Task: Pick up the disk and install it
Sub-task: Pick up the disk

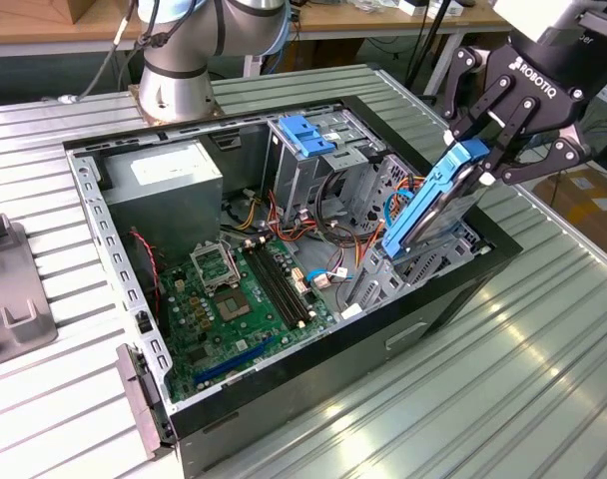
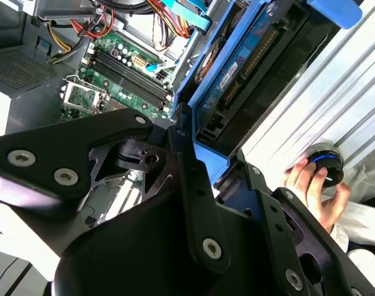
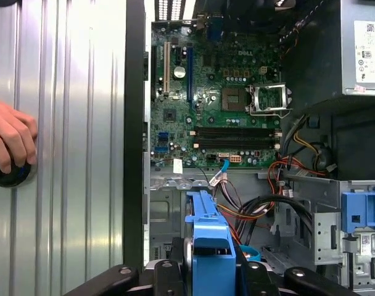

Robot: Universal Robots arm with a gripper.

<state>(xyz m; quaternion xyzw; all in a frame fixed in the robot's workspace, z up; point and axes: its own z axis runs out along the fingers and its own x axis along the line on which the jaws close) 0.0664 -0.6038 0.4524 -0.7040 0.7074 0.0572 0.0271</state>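
Pick-up was complete; installation was not. The disk (image 1: 435, 203) was off the table (image 1: 513, 379) and held in the air, tilted steeply, with its upper end in the claw (image 1: 480, 160) and its lower end pointing down at the metal drive cage (image 1: 423, 261). The cage sat at the end of the open computer case (image 1: 313, 394) toward the exterior view's right. Whether the lower end touched the cage or hung just above it could not be told. The disk was not seated: most of its length stood clear above the case's rim.

The claw was pinching the disk. Its black fingers were closed in on the two sides of the blue frame at the upper end, with nothing else between them. In the second wrist view the frame (image 2: 237, 68) ran out from between the fingers toward the case interior. In the first wrist view its blue end (image 3: 212, 243) sat directly ahead of the claw.

Inside the case, the green circuit board (image 1: 234, 299) lay flat on the floor, well apart from the disk. A separate blue bracket (image 1: 308, 135) sat in the upper bay by the far wall.

A person's hand (image 3: 12, 139) rested on a round black object (image 3: 8, 176) on the table outside the case.
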